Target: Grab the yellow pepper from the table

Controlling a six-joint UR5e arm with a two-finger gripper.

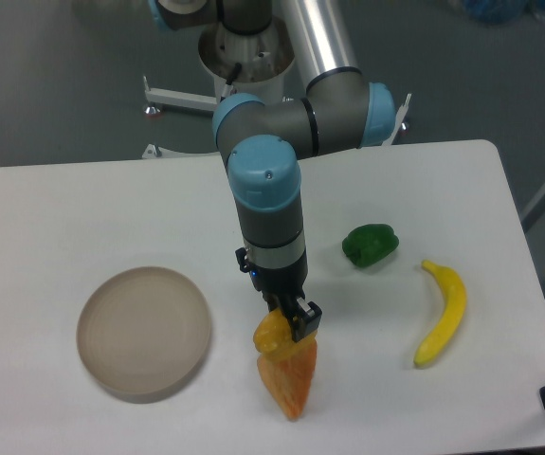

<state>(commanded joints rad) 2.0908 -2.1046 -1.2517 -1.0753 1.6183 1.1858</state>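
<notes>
The yellow pepper [268, 336] is a small yellow-orange lump above the front middle of the white table [82, 209], overlapping the top of an orange wedge in the view. My gripper [285, 330] points straight down onto it. One black finger [304, 320] presses the pepper's right side; the other finger is hidden behind the fruit. The jaws look closed on the pepper, which is held well above the table.
An orange triangular wedge [289, 379] lies right below the pepper, near the front edge. A beige round plate [143, 330] is to the left. A green pepper [370, 245] and a banana [443, 313] lie to the right.
</notes>
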